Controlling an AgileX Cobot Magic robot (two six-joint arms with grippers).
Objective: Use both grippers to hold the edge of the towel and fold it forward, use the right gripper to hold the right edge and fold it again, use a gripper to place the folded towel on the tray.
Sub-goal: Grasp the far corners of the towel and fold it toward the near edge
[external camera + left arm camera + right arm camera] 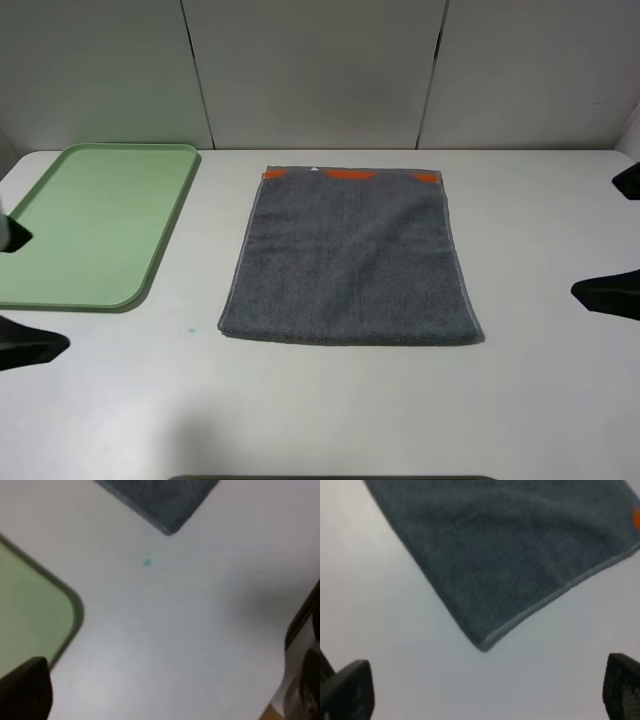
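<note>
A grey towel [350,258] with orange stripes along its far edge lies flat in the middle of the white table. Its near edge looks thick and rounded. A light green tray [100,225] sits to its left. My left gripper [15,290] is open and empty at the table's left edge, near the tray's front corner. The left wrist view shows the towel's near left corner [160,500] and the tray's rim [75,611]. My right gripper [615,238] is open and empty at the right edge, apart from the towel. The right wrist view shows the towel's near right corner [510,550].
White wall panels stand behind the table. A small green speck [190,329] marks the table between the tray and the towel's near left corner; it also shows in the left wrist view [146,562].
</note>
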